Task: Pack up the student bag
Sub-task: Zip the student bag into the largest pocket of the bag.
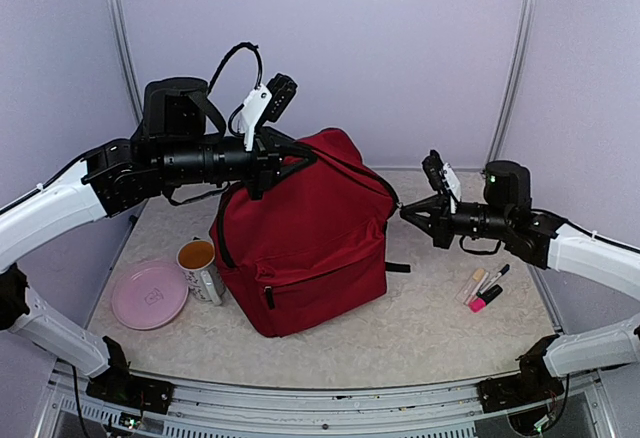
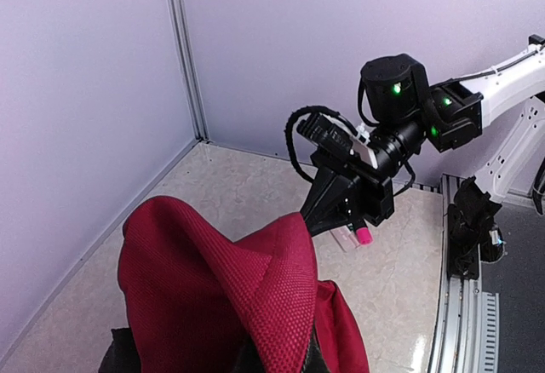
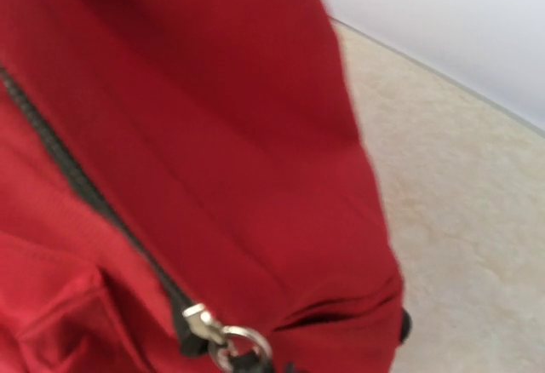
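Beige table, upright dark red student bag, black zippers

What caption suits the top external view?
Left gripper holds the top of the red backpack, right gripper at its side; mug, pink plate and markers lie unpacked.

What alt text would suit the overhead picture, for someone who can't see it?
A dark red backpack stands in the middle, its top gripped by the left arm's claw while the right claw reaches its zippered side. A pink plate and mug sit left of it, marker pens right.
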### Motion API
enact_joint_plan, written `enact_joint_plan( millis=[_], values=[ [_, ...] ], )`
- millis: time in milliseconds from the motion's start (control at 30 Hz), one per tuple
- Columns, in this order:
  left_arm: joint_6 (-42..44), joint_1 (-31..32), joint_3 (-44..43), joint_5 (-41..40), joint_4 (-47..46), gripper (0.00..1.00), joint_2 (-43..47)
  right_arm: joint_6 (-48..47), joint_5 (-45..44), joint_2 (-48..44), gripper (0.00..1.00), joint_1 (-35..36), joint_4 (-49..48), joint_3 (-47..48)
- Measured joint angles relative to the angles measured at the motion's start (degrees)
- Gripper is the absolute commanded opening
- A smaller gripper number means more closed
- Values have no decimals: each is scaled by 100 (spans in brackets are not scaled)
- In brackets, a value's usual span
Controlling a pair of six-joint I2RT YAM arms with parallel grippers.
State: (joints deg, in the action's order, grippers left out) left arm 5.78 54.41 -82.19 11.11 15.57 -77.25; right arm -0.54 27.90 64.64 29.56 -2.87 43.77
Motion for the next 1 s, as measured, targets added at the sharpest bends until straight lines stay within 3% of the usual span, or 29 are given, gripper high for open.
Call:
enact_joint_plan(
  millis=[267,700,1000],
  values=[
    [-109,4,-232,52,24,0,-195,343,13,2,0,168,-1064,-815],
    [-205,28,-870,181,-26,0,-962,450,-417,1202,0,372,-2308,-909],
    [-98,33,-929,153,33,0,-992,629,-407,1335,0,319,-3036,-1167]
  ],
)
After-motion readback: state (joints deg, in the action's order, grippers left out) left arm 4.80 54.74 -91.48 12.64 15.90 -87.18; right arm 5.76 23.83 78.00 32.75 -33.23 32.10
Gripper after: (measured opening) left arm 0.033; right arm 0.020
